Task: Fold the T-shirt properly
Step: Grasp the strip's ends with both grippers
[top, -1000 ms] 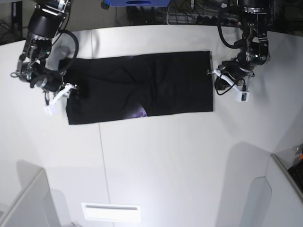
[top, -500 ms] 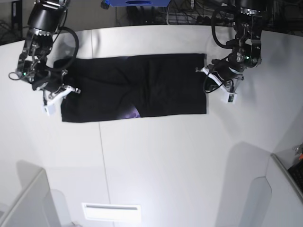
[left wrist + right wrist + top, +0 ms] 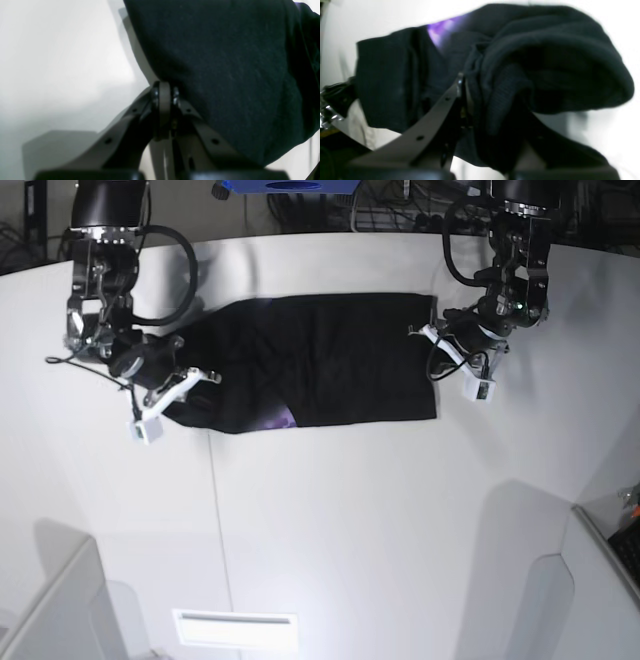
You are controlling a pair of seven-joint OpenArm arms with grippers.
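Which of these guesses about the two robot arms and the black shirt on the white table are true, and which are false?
1. Both tools grip the T-shirt. True: the left tool is shut on one end and the right tool on the other.
2. The shirt is plain black all over. False: a purple patch shows near its front edge.
3. The shirt lies on a white table. True.
4. The shirt is folded into a small square. False: it is a long band stretched between the arms.
5. The end at the right tool is bunched up. True, as the right wrist view shows.
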